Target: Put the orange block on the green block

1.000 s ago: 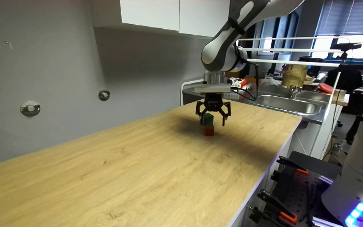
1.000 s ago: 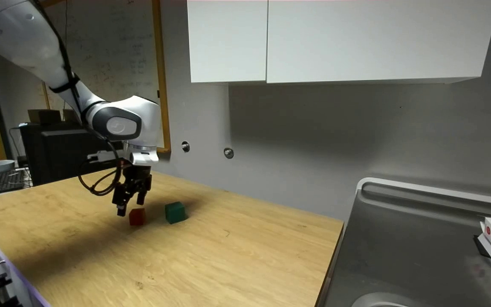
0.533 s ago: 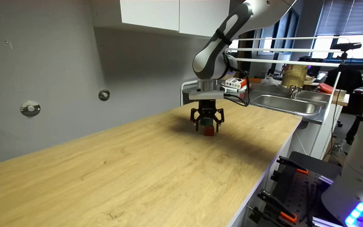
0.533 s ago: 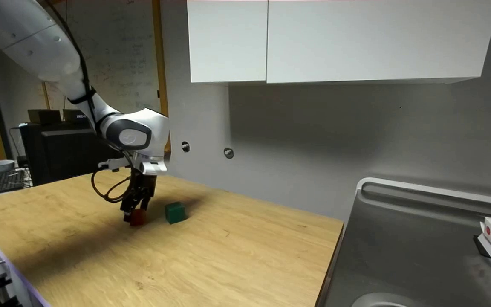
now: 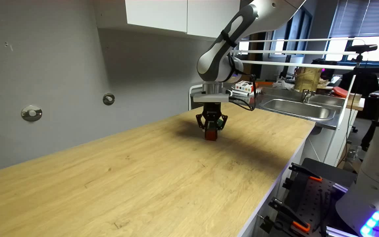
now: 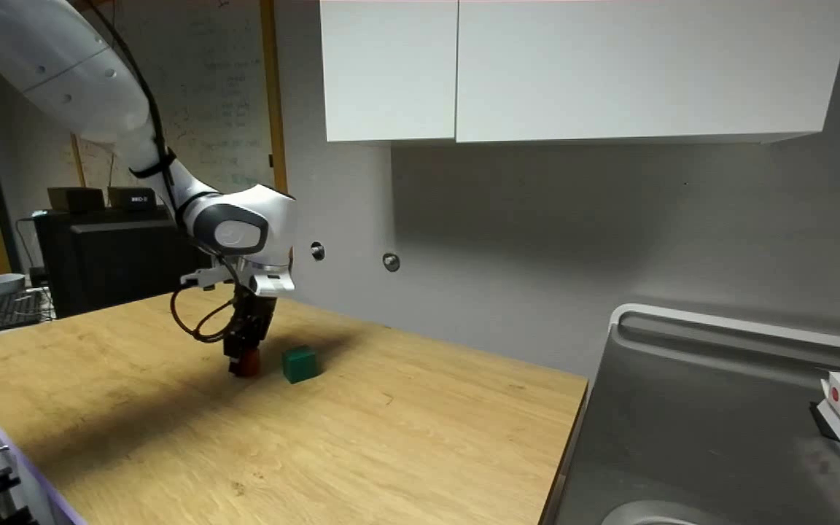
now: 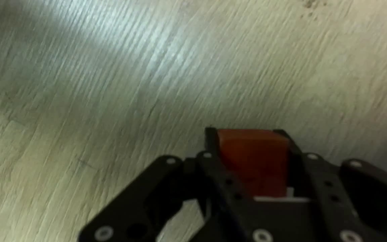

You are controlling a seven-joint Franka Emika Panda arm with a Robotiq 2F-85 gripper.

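Both the pincer [image 5: 211, 133] and the orange block [image 7: 255, 161] have moved a little toward the wall [image 5: 61, 82] since half a second ago, and the fingers [image 7: 211, 138], apart then, are now clenched on the block, one against each of two opposite sides. Such a squeeze probably stops it from twisting and leaves its other faces uncovered. In an exterior view the tips reach about to the block's foot, which should make the grasp firm; the same low hold may call for care later, since the tips could nudge what lies beneath at placing. Whether the orange block touches the desk [image 6: 405, 437] or hangs just above it, I cannot tell. The green block [image 6: 300, 364] stands unmoved and upright on the desk, near the pincer but apart from it, bare-topped, as the base of a stack needs to be. Next, I judge, comes a lift clear of that top, then a slow, centred lowering and release.
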